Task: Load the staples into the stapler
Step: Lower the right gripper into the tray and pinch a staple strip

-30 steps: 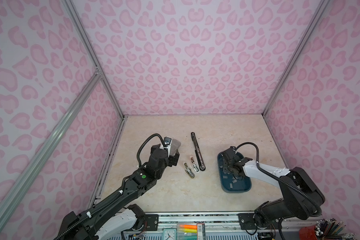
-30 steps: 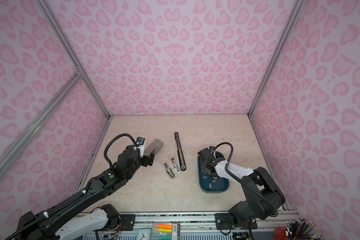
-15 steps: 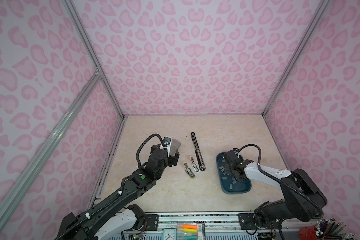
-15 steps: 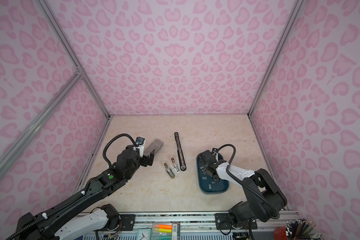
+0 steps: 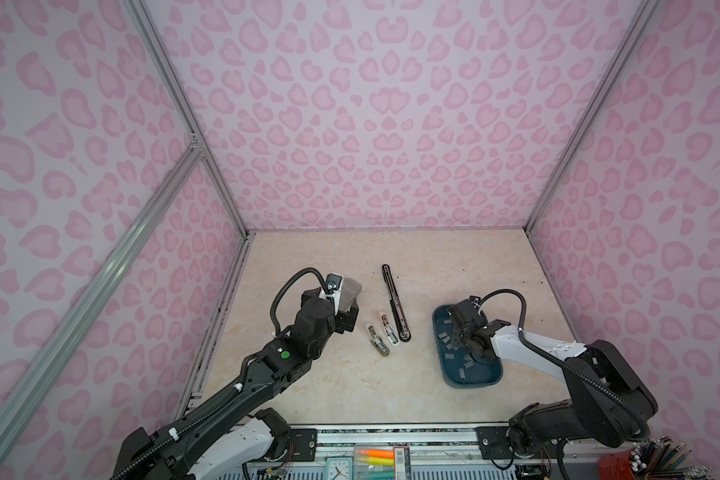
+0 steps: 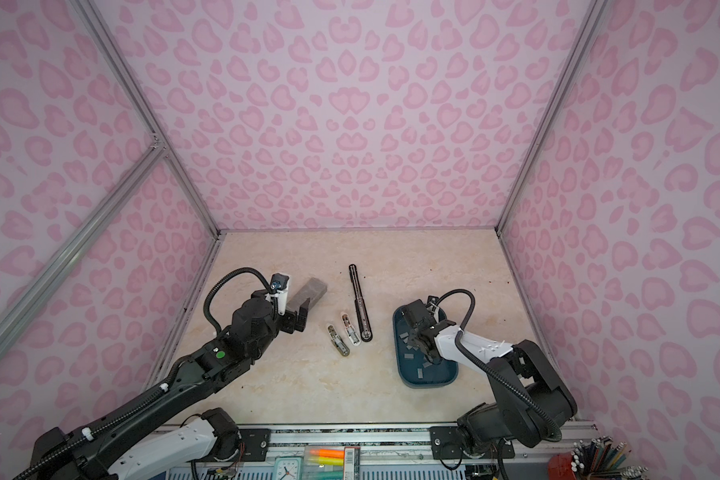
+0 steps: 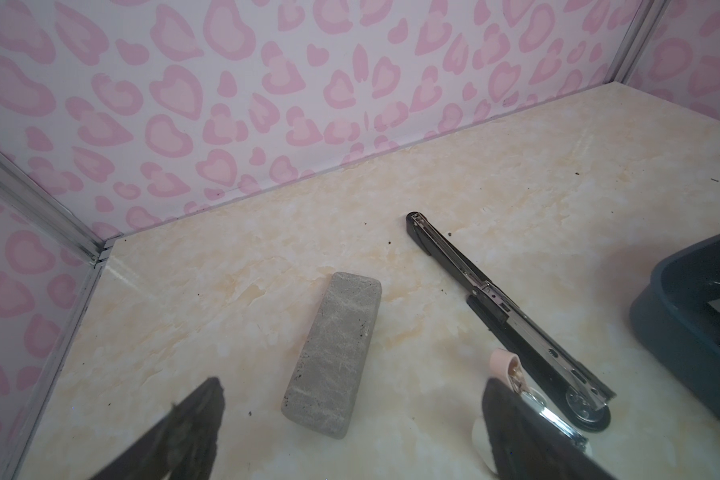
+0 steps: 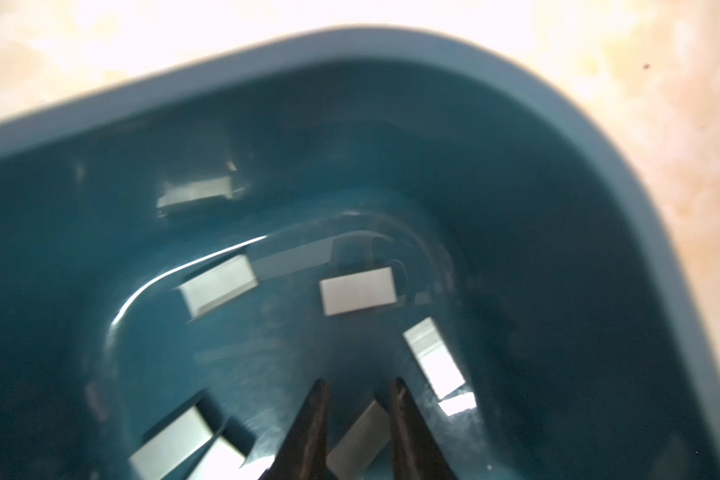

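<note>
The black stapler [image 5: 395, 303] [image 6: 360, 301] [image 7: 512, 316] lies folded open flat at mid-table. The staples [image 5: 447, 355] [image 6: 408, 355] [image 8: 356, 291] are several small silver strips scattered in a dark blue tray [image 5: 470, 384] [image 6: 427, 382] [image 8: 391, 45]. My right gripper [image 5: 460, 345] [image 6: 418, 343] [image 8: 360, 415] reaches down into that tray. Its fingers stand close together on either side of one strip [image 8: 358, 440]; whether they press it is unclear. My left gripper [image 5: 346, 320] [image 6: 298, 318] [image 7: 352, 390] hangs wide open, holding nothing, over the near end of a grey speckled block [image 5: 350, 291] [image 7: 333, 353].
Two small stapler-like items, one pink and white [image 5: 388, 332] and one olive and silver [image 5: 378, 340], lie just left of the stapler's near end. Pink patterned walls close in the table on three sides. A pencil cup [image 5: 641, 461] stands past the front rail.
My right gripper's fingers have drawn closer together inside the tray, around a strip. The left arm has stayed where it was.
</note>
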Controlling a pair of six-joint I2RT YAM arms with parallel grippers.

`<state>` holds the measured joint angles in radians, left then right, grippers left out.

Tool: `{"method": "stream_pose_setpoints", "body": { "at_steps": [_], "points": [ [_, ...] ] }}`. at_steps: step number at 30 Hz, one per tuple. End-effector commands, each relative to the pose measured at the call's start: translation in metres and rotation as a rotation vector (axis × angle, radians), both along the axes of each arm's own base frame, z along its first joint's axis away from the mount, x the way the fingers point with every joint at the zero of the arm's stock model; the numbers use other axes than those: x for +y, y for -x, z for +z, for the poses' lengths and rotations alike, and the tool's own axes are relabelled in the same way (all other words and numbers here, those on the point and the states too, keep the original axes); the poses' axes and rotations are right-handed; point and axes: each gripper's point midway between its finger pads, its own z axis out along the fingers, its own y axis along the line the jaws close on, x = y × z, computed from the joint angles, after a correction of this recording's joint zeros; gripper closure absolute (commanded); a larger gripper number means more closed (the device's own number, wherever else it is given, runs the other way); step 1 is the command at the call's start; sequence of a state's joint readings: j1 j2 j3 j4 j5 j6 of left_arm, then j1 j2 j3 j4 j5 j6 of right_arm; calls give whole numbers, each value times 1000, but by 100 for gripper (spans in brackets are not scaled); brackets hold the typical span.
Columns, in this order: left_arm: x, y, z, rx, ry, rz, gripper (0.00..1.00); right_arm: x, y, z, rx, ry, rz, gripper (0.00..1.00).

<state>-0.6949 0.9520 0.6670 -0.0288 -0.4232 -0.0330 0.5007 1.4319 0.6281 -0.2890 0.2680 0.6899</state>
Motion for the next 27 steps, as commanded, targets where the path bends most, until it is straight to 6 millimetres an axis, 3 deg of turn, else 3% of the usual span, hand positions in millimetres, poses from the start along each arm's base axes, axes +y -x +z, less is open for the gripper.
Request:
{"method": "stream_pose_setpoints", "body": {
  "at_steps": [1, 10, 19, 27],
  "points": [
    [-2, -2, 7, -20, 18, -4, 2, 1, 4, -1, 7, -5, -9, 71],
    [-3, 0, 7, -19, 22, -13, 2, 1, 10, -1, 4, 25, -17, 67],
    [-5, 1, 7, -16, 27, -26, 3, -4, 15, 13, -40, 61, -41, 64],
    [-3, 3, 8, -21, 31, -24, 2, -1, 19, 4, -40, 11, -66, 64]
  ]
}}
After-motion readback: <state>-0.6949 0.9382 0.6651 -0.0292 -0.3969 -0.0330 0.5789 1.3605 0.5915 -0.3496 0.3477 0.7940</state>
